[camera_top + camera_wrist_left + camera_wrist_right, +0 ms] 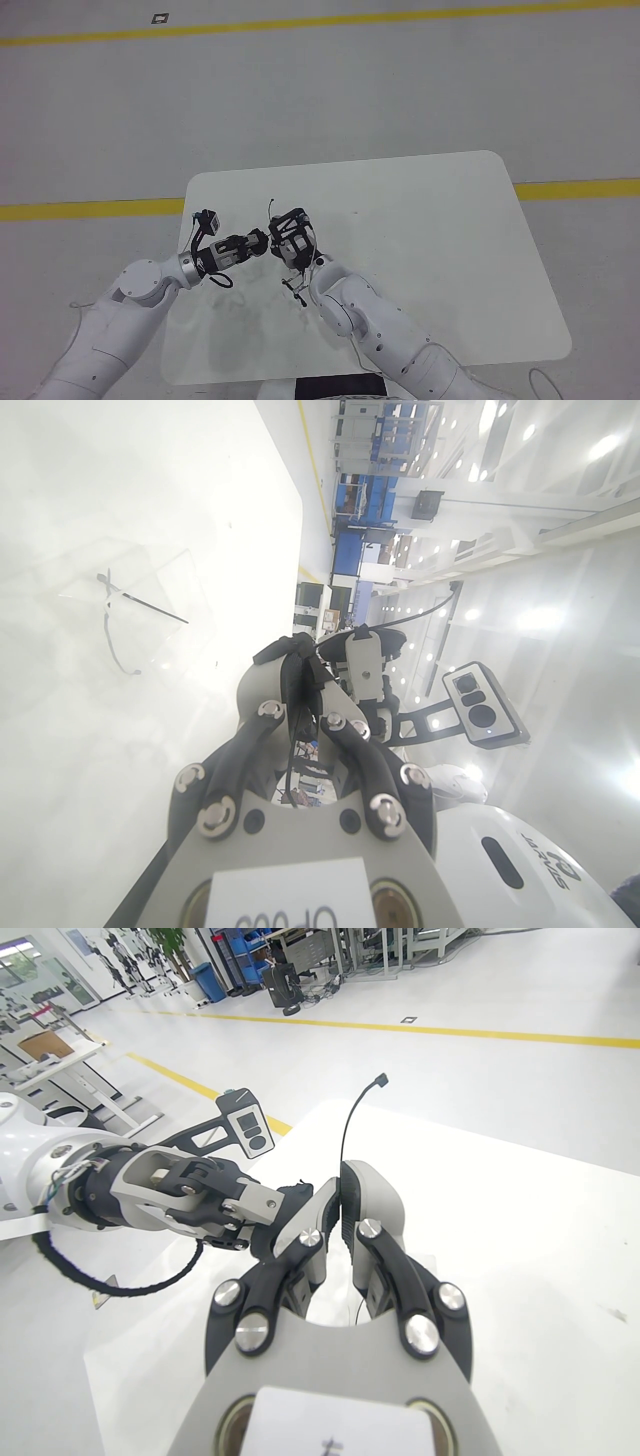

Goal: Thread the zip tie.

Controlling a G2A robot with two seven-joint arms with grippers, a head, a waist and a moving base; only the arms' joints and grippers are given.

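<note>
Above the bench (pixel 450 250), near its left edge, the right gripper (pixel 341 1198) has its fingers clamped on the zip tie (pixel 345 1128); the left gripper (pixel 296 655), just beside, pinches narrow on what seems the tail; the springy strap may twist, so the tail misses the small head (pixel 382 1079).

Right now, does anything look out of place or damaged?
Nothing damaged. A loose black tie and pale tie lie crossed on a clear sheet on the table, away from the zip tie in the right end effector.
</note>
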